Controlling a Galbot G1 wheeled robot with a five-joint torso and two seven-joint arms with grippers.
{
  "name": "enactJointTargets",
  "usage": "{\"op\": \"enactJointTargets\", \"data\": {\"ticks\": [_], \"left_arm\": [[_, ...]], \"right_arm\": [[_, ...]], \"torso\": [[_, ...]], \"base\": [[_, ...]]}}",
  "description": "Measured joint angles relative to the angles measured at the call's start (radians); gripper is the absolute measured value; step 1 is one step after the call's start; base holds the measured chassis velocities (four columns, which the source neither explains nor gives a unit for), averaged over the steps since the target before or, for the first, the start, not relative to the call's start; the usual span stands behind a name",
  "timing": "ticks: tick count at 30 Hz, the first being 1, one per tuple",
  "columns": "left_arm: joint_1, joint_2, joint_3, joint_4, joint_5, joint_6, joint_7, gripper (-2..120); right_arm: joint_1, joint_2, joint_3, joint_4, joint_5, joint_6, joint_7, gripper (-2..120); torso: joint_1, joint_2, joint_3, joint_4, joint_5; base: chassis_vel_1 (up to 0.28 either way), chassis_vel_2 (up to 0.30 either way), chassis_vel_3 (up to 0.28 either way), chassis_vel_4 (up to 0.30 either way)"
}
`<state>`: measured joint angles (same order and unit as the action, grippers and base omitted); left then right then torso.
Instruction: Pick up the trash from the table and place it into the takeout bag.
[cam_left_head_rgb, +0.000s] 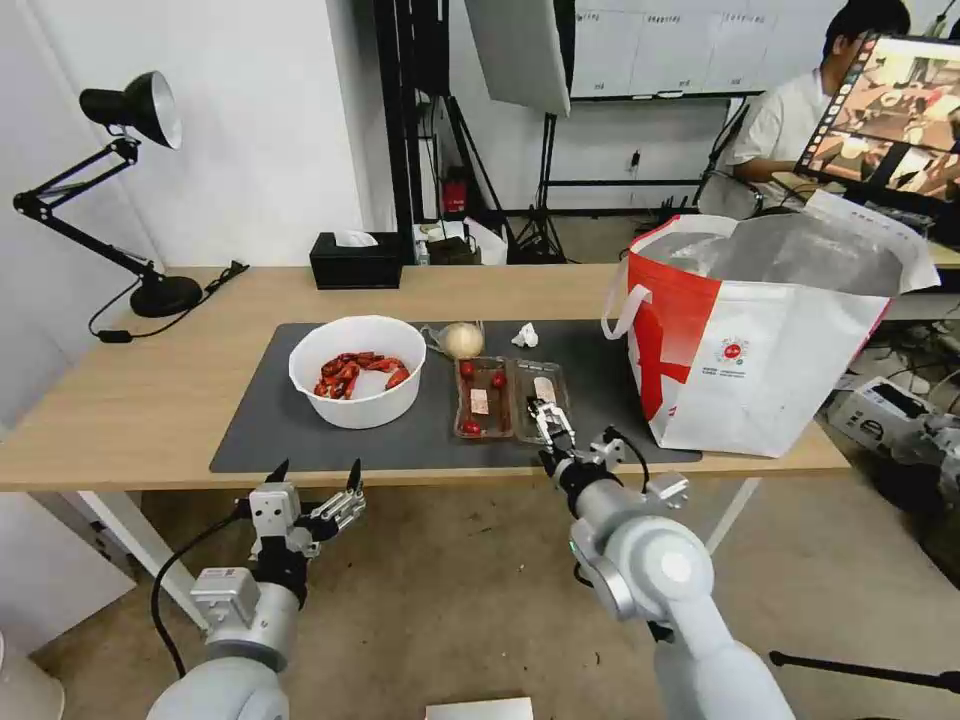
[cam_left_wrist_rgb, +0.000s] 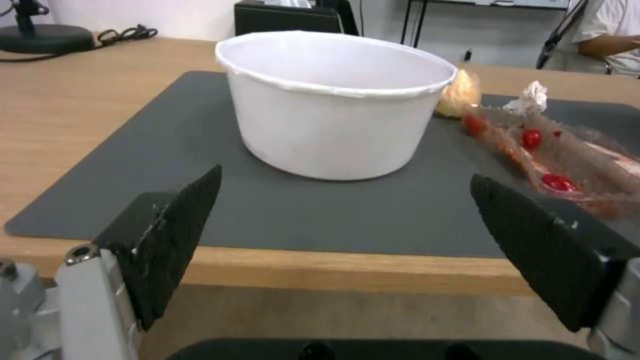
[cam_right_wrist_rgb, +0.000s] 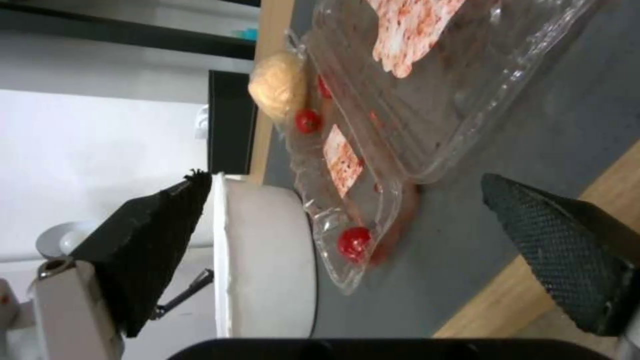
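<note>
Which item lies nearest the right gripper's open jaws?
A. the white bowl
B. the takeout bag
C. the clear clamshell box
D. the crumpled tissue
C: the right gripper hangs open at the near edge of the clamshell box, just over the mat.

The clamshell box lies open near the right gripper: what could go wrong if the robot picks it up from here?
1. The clamshell box is open, thin and holds loose red bits; the open right gripper above its near edge could tilt it and spill them on the mat.
2. The white bowl of shells stands close beside it and might be nudged.
3. The takeout bag has a floppy rim that may catch the box.
</note>
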<state>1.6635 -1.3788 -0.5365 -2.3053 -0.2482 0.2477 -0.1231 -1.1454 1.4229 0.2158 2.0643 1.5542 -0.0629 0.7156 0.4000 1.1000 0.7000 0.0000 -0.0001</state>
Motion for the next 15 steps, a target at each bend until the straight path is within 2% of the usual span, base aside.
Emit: {"op": "enactJointTargets", "data": {"ticks": [15], "left_arm": [[0.008, 0.007, -0.005, -0.001, -0.008, -0.001, -0.001, 100]], "right_arm": [[0.011, 0.007, 0.022, -0.039, -0.002, -0.003, 0.003, 100]], "torso": [[0.0, 0.0, 0.0, 0.0, 0.0001]], "base": [[0.0, 0.0, 0.0, 0.0]]}}
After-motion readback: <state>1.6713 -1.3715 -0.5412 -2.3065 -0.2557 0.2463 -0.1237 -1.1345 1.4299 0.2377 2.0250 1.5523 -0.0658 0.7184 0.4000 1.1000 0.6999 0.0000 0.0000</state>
